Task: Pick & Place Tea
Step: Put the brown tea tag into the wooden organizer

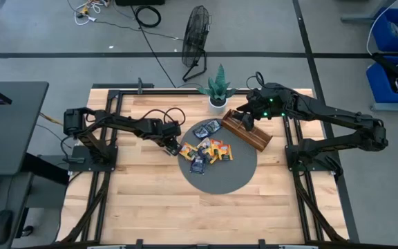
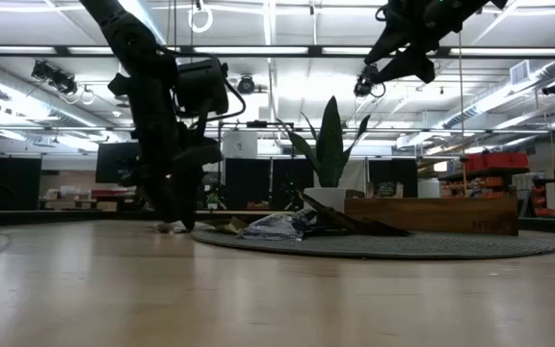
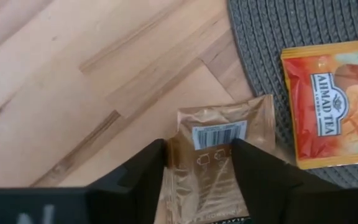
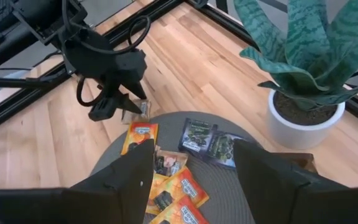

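Observation:
Several tea sachets (image 1: 207,149), orange and dark, lie scattered on a round grey mat (image 1: 220,178); in the right wrist view the sachets (image 4: 176,180) show below me. A pale tan sachet (image 3: 219,124) with a barcode lies on the wood at the mat's left edge. My left gripper (image 1: 173,147) is down at table height (image 2: 176,220), open, with one finger on each side of that sachet. My right gripper (image 1: 247,123) hangs open above the brown wooden tray (image 1: 249,133), holding nothing. My left gripper (image 3: 199,144) comes at the pale sachet from above, pointing down. Its fingers (image 3: 145,168) stand over the sachet's two side edges, with the barcode end (image 3: 219,134) showing past the tips. The sachet lies flat on the wood. I cannot tell whether the fingertips touch it.
A potted plant (image 1: 218,88) in a white pot stands at the far edge behind the mat. The wooden tray (image 2: 432,214) lies on the mat's far right part. An orange sachet (image 3: 331,102) lies on the mat beside the pale one. Bare wood spreads toward the near edge.

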